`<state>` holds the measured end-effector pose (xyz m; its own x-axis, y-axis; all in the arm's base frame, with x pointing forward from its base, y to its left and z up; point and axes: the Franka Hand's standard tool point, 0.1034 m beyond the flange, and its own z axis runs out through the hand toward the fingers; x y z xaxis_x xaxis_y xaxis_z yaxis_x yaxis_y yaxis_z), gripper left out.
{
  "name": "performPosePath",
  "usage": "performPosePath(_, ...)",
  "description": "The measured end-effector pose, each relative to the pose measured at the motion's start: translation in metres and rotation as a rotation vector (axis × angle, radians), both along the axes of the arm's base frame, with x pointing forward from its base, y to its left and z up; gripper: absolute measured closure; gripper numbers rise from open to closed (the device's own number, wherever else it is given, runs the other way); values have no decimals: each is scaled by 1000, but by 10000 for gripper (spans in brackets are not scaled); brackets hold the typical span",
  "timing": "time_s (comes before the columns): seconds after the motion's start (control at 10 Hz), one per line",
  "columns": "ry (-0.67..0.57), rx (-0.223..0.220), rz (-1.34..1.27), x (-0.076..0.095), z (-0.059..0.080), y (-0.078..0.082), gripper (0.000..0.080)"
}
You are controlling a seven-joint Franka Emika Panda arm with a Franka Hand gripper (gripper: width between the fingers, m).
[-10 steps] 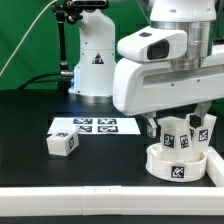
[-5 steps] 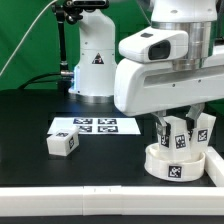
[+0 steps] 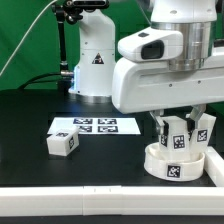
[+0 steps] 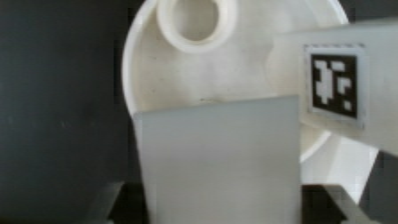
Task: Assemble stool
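Note:
The round white seat [image 3: 178, 167] lies on the black table at the exterior view's lower right. It lies in the upper middle of the wrist view [image 4: 196, 75], where a hole shows in it. My gripper [image 3: 180, 128] hangs right over the seat, shut on a white blocky leg [image 4: 222, 160] that stands upright on the seat. The dark fingers [image 4: 125, 205] press both of its sides. A second tagged leg [image 4: 338, 80] stands on the seat close beside it and also shows in the exterior view [image 3: 203, 130]. A third loose leg [image 3: 62, 143] lies on the table at the exterior view's left.
The marker board [image 3: 88, 127] lies flat just behind the loose leg. A white robot base [image 3: 95, 55] stands at the back. A white bar [image 3: 80, 194] runs along the table's front edge.
The gripper and the leg it holds have stayed in place over the seat. The loose leg and the marker board have not moved.

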<state>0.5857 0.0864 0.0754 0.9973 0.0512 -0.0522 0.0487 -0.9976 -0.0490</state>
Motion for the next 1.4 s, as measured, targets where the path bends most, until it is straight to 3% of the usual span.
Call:
performPosePath(0.4,-17,26,-489,1,-2,1,455)
performPosePath(0.6,6,37,-732,0,-3,10,455)
performPosePath(1.4,46,29,-1186,1,-4,14,456)
